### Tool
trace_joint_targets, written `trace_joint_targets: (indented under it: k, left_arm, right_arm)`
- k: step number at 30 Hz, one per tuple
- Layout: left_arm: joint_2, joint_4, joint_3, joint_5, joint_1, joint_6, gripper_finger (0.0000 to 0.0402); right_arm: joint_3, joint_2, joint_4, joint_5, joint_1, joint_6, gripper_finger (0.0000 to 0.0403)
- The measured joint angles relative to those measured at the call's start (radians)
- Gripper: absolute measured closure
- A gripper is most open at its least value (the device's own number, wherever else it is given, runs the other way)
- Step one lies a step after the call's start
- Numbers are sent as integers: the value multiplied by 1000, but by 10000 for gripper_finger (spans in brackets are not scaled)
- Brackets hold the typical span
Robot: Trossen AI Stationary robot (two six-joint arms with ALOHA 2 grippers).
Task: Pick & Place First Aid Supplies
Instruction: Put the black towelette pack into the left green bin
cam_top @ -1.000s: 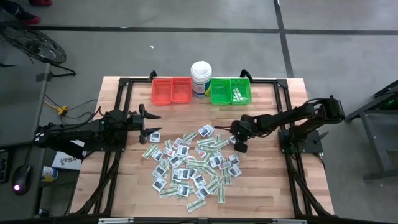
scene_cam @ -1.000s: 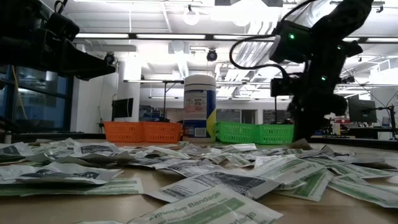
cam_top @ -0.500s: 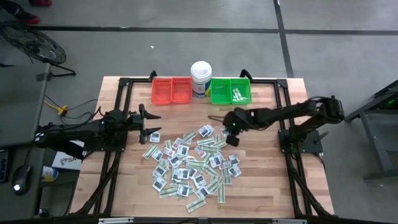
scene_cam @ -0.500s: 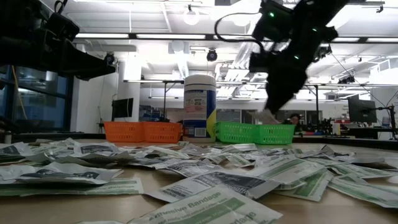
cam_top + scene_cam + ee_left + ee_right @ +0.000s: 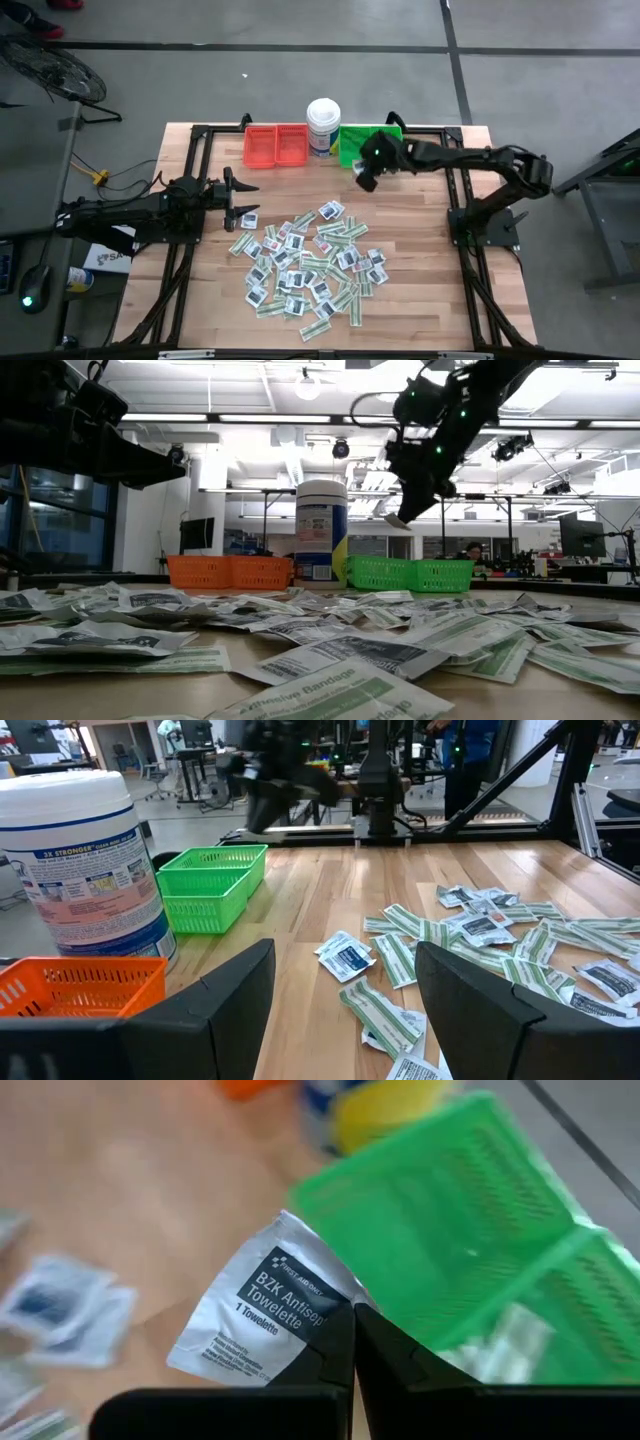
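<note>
Our right gripper [image 5: 352, 1325], fingers pinched on a white towelette packet [image 5: 262, 1310], hangs at the green bin's [image 5: 372, 146] near edge. We should carry it fully over a compartment before letting go. Our left gripper [image 5: 236, 196] waits spread apart beside the packet pile [image 5: 308, 262].

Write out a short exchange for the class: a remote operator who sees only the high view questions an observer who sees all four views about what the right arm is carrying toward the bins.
Operator: Is the right gripper holding anything?
Observer: Yes. It is shut on a square white packet, pinched at one corner.
Operator: What kind of packet?
Observer: The right wrist view reads "BZK Antiseptic Towelette".
Operator: How high is it?
Observer: The low view shows it in the air, above the rim of the green bin.
Operator: And the left gripper?
Observer: Open and empty, facing the pile of packets.
</note>
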Motion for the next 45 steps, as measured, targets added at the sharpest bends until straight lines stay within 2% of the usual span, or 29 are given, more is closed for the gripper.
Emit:
trace_joint_targets:
  k: [11, 23, 30, 45]
  left_arm:
    - [0, 0, 0, 0, 0, 0, 163]
    - [0, 0, 0, 0, 0, 0, 163]
    - [0, 0, 0, 0, 0, 0, 163]
    - [0, 0, 0, 0, 0, 0, 163]
  right_arm:
    - [20, 90, 82, -66, -136, 69, 403]
    - [230, 302, -9, -76, -209, 87, 403]
    - [314, 379, -76, -98, -220, 80, 403]
    - [332, 392, -113, -116, -221, 84, 402]
